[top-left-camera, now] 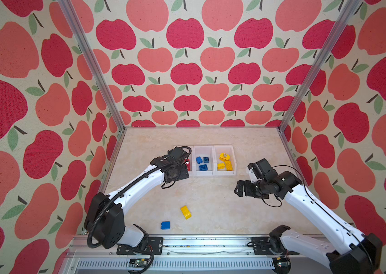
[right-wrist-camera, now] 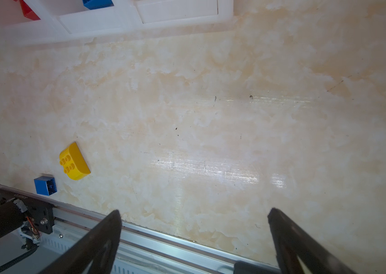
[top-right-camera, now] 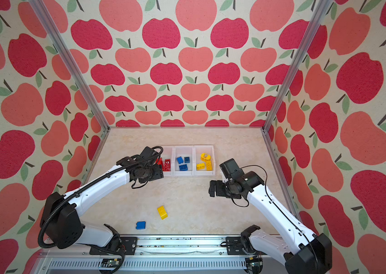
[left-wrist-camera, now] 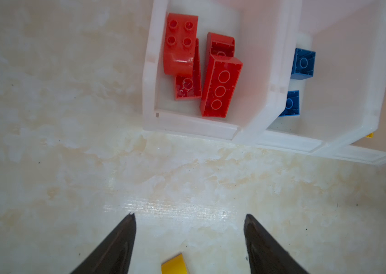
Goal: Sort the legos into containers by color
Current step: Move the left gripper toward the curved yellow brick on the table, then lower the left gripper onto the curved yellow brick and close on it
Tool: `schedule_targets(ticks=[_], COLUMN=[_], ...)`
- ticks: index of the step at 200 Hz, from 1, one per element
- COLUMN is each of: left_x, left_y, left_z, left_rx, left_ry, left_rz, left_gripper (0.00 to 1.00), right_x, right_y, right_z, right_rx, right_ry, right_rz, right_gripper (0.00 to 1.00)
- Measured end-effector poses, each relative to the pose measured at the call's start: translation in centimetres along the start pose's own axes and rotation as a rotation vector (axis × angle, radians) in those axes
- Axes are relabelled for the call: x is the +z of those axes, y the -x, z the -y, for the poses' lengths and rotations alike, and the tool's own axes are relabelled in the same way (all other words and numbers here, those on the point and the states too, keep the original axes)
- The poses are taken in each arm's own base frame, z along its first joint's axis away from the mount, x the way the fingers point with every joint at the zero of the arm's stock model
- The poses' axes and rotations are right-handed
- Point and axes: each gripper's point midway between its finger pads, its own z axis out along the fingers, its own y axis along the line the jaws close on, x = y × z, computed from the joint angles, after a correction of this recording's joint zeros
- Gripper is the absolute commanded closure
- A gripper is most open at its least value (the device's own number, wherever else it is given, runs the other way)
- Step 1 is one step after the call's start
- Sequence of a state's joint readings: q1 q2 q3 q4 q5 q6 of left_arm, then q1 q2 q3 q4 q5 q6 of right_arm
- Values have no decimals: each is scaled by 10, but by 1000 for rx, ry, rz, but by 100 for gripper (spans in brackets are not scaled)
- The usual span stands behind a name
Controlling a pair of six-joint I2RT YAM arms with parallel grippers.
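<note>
Apple-print walls (top-left-camera: 187, 71) boxed in a pale marbled counter (top-left-camera: 211, 189). Three joined white containers (top-left-camera: 203, 175) sat in a row at centre frame in both top views. Red legos (left-wrist-camera: 220, 85) lay in the left bin, blue legos (top-left-camera: 202, 163) in the middle and yellow legos (top-left-camera: 228, 164) in the right. A rounded yellow piece (top-left-camera: 224, 156) in the right bin carried a small label w/ dark print, too tiny to read for sure.

Two strays lay on the counter at lower centre, well apart from the bins: a yellow brick (top-left-camera: 185, 211), studs up, and a blue brick (top-left-camera: 165, 225) near the front rail (top-left-camera: 187, 238).

Left arm (top-left-camera: 139, 182) reached up from lower left, wrist bent down over the left bin's near edge. Left tool (left-wrist-camera: 189, 215) stood spread, nothing btwn its jaws. Right arm (top-left-camera: 305, 204) angled in from lower right, wrist turned toward frame left, right of centre and clear of the bins. Right tool (right-wrist-camera: 193, 210) stood spread wide, empty.
</note>
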State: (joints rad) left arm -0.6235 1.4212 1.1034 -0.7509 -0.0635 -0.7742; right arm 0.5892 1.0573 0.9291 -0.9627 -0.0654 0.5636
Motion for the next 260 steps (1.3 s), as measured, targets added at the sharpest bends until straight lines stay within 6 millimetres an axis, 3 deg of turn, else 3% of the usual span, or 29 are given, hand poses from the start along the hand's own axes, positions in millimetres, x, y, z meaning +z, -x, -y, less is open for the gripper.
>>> schedule_targets(ticks=[48,124,184,260], left_x=[4,14,26,42], left_y=[-51,-108,-139,-156], left_z=[0,-10,-12,-13], left_rx=[-56,-116,-159,-215], left_ry=[22,84,140,182], left_rz=[-95,-206,-274,-309], left_gripper=[22,26,27,30], right_x=[-1,-8,-6,0], right_y=[-2,-17,-21,-22], right_z=[2,9,12,13], right_rx=[-1,1,0,-35], right_ry=[-2,-8,-15,-29], right_rz=[6,-3,-19,-47], right_gripper=[1,1,1,1])
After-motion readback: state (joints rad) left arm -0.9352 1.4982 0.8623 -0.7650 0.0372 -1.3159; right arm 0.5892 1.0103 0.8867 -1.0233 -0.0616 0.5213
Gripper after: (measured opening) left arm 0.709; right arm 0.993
